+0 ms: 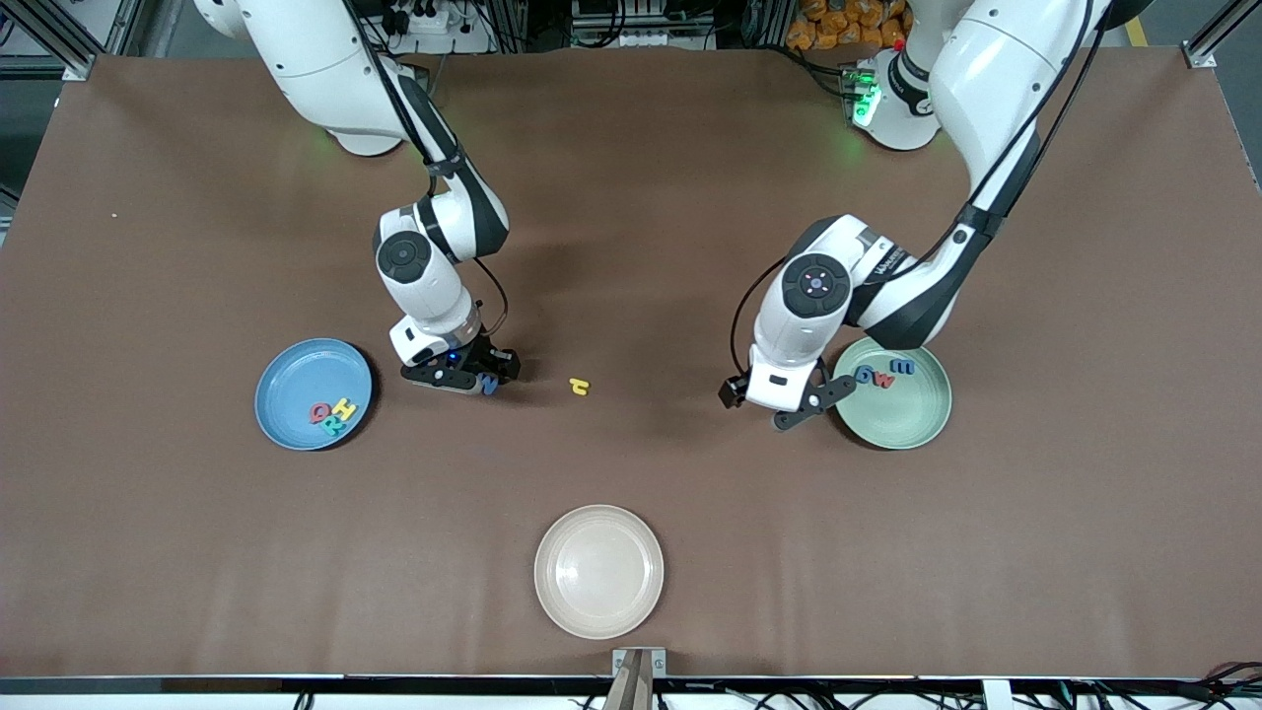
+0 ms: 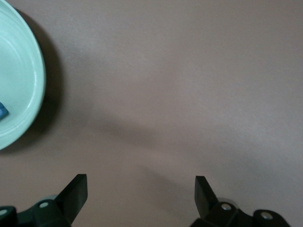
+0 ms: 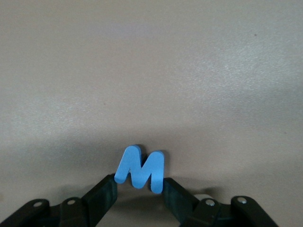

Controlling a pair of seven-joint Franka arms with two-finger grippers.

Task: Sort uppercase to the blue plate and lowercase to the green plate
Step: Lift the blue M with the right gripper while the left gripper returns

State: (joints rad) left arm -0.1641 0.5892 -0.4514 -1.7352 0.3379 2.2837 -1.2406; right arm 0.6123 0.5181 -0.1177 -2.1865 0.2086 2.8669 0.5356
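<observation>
Right claw [image 3: 139, 191] pinches blue W [image 3: 140, 168] by its lower edge on worktop [image 1: 631, 247]; shallow grip, could slip on lift. Left claw [image 2: 141, 189] open, moving beside green plate [image 2: 21, 71].

Front view: high across the table [image 1: 631, 247], facing the arm bases, taking in everything around the cream plate [image 1: 598, 571]. Left wrist view: close, straight down, beside the green plate [image 2: 19, 80] rim, shared with front. Right wrist view: closer still, on the blue W [image 3: 141, 169], also seen from front.
</observation>
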